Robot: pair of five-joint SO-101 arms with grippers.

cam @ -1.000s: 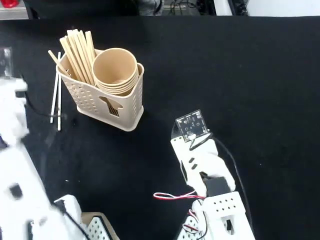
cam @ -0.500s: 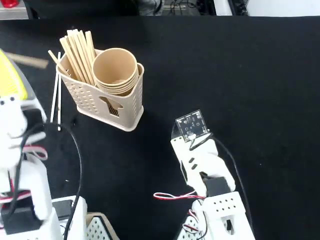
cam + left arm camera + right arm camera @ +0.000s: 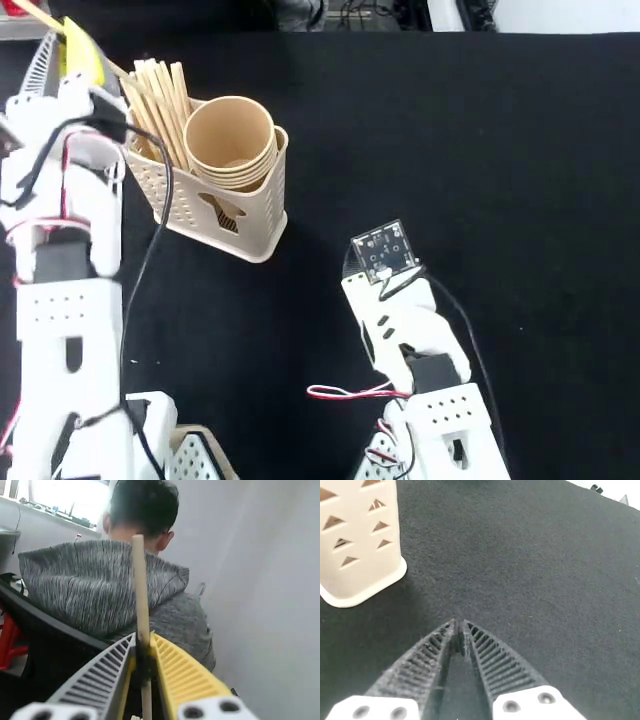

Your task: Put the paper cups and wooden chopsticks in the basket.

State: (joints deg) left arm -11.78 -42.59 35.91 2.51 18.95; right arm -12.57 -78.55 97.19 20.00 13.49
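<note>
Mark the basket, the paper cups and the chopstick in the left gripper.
basket (image 3: pixel 185 200): high view, on its perforated front wall.
paper cups (image 3: pixel 226 132): high view, inside the top cup of the stack.
held chopstick (image 3: pixel 140 590): left wrist view, on its bare shaft, midway up.

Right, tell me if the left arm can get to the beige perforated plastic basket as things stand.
Probably yes. The left arm's fingers, shut on a wooden chopstick, sit just beside the beige perforated plastic basket with nothing between them, though its chopstick bundle and stacked paper cups leave little room.
</note>
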